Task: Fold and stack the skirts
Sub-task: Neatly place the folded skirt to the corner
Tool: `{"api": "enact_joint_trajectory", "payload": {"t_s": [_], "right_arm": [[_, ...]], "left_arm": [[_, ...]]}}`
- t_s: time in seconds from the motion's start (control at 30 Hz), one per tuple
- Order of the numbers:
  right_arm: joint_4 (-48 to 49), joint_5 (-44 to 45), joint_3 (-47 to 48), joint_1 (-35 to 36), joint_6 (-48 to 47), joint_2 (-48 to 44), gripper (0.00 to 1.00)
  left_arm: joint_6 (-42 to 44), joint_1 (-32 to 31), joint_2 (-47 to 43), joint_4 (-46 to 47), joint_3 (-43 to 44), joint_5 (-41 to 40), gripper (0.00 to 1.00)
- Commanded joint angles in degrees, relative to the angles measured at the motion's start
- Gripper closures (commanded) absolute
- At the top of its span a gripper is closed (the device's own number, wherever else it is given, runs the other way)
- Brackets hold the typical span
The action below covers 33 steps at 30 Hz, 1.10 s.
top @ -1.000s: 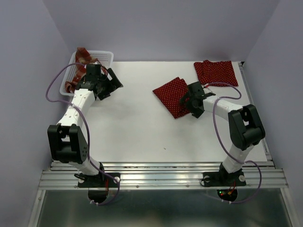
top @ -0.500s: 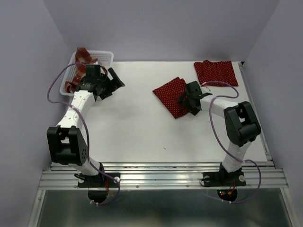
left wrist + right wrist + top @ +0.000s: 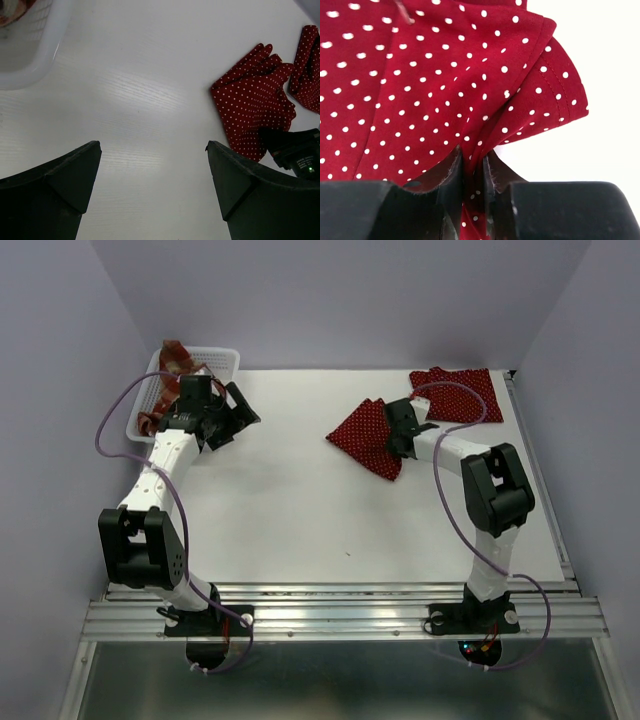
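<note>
Lying at 1 o'clock, polka-dot skirt is pinched by right gripper; left gripper is spread open

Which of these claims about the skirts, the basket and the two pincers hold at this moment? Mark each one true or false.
1. The right pincer is shut on a fold of the middle polka-dot skirt. True.
2. The left pincer grips the plaid skirt. False: it is open and holds nothing, over the bare table beside the basket.
3. The plaid skirt lies in the white basket. True.
4. The two polka-dot skirts are stacked one on the other. False: the far-right polka-dot skirt lies beside the middle one, not on it.
</note>
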Motion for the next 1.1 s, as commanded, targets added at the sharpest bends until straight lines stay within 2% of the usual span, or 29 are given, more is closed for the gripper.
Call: {"api": "enact_joint_trajectory", "payload": {"t_s": [0.0, 0.03, 0.13, 0.43, 0.53, 0.73, 1.07], "right_arm": [[3.48, 4.98, 6.64, 0.06, -23.98, 0.3, 0.89], [3.92, 4.46, 7.78, -0.46, -31.84, 0.47, 0.92], [5.94, 3.3, 10.86, -0.47, -45.75, 0.65, 0.96], [6.13, -4.24, 20.08, -7.31, -63.8, 1.44, 0.96], [6.56, -4.43, 22.72, -9.16, -67.33, 2.58, 1.0], [9.02, -6.89, 29.4, -13.2, -69.54, 5.22, 0.99], [9.55, -8.21, 38.28, -13.74, -70.6, 8.21, 0.99]], "left_arm": [[0.89, 0.14, -0.87, -0.61, 3.55, -1.99, 0.01], [0.98, 0.14, -0.61, -0.96, 4.07, -2.34, 0.01], [1.16, 0.23, -0.43, -1.58, 4.95, -3.57, 0.01], [2.12, 0.23, -0.52, -4.47, 7.76, -8.48, 0.01], [2.47, 0.23, -0.43, -5.27, 8.47, -9.72, 0.01], [2.21, 0.23, 0.1, -5.88, 9.61, -11.56, 0.01], [1.42, 0.23, 1.15, -6.24, 9.7, -14.82, 0.01]]}}
